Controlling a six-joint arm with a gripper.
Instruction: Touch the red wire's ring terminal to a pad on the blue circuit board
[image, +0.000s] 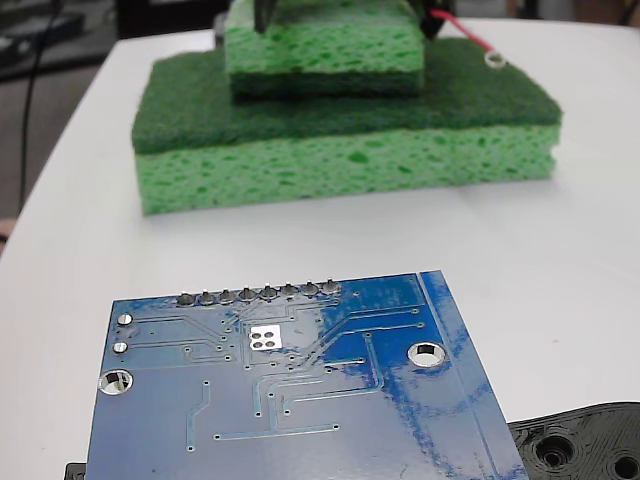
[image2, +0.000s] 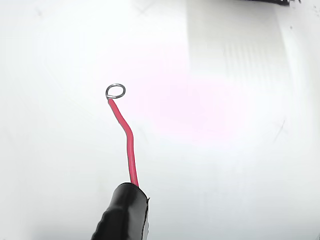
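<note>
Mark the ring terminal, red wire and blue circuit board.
ring terminal (image2: 115, 91): wrist view, on the silver loop's rim.
red wire (image2: 129, 145): wrist view, mid-length of the red insulation.
blue circuit board (image: 300, 400): fixed view, bare blue face among traces.

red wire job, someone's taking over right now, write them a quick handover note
Gripper: fingers not visible in either view; open or shut cannot be told.
Red wire sticks out of a black sleeve; ring at its tip hangs free over bare white table.
In the fixed view the ring is far back by the green sponges; the board lies in front.
Done: no contact yet.
Left: bring ring to the board, touch a pad.
</note>
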